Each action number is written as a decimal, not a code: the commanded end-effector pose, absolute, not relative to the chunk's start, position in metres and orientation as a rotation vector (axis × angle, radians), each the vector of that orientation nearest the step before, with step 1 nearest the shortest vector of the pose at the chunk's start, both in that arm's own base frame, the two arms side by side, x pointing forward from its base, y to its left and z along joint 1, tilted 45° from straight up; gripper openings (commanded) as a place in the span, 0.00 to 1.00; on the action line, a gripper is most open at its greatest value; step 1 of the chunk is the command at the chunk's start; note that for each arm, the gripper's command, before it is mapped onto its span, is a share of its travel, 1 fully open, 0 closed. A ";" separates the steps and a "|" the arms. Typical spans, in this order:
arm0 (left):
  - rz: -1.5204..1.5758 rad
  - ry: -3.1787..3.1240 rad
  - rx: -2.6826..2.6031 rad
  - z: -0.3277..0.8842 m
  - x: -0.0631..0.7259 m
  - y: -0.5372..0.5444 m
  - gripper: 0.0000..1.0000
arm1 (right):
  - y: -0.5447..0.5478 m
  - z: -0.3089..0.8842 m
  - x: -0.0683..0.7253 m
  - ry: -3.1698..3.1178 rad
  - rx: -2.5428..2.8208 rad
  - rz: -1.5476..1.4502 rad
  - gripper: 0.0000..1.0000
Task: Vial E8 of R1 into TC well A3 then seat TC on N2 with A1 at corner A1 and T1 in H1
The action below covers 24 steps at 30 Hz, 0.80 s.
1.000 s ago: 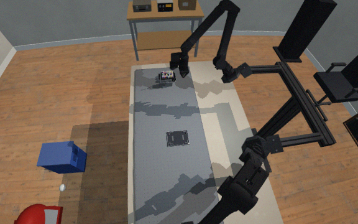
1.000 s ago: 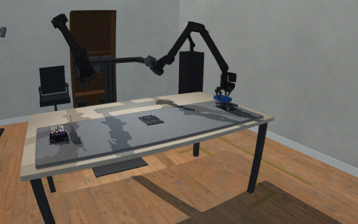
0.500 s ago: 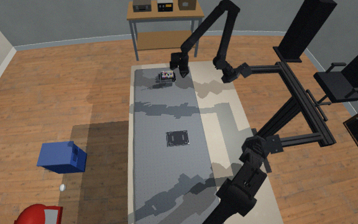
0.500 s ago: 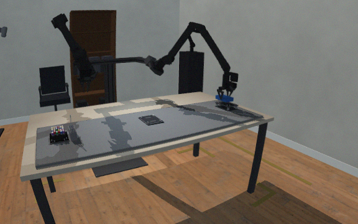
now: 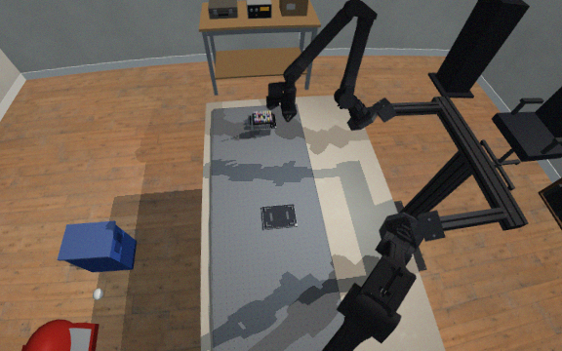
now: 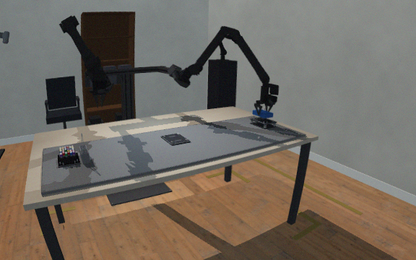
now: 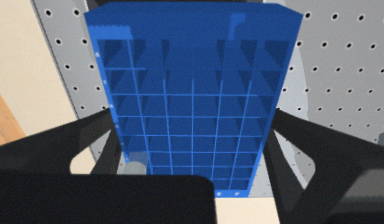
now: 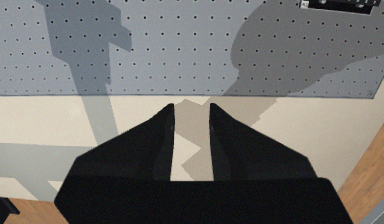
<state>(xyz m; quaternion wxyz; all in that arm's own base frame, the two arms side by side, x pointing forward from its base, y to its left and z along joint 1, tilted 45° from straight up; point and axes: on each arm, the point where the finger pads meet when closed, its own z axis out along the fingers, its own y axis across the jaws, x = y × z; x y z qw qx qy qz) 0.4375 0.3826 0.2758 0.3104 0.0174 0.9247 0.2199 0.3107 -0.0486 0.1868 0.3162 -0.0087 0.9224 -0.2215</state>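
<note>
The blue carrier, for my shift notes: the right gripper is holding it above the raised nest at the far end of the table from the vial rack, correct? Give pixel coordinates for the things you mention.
Not the right gripper: the left gripper (image 6: 263, 111) (image 7: 192, 111) holds the blue carrier (image 6: 263, 114) (image 7: 193, 107), as the left wrist view shows. The rest stands.
</note>
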 end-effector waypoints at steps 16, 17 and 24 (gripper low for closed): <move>0.651 2.383 0.058 0.331 0.433 0.407 0.00 | -0.048 0.198 0.315 2.409 -0.006 -0.575 0.24; 0.648 2.381 0.068 0.331 0.437 0.403 0.00 | -0.048 0.198 0.315 2.409 -0.006 -0.575 0.24; 0.644 2.378 0.076 0.330 0.441 0.397 0.00 | -0.048 0.198 0.315 2.409 -0.006 -0.575 0.24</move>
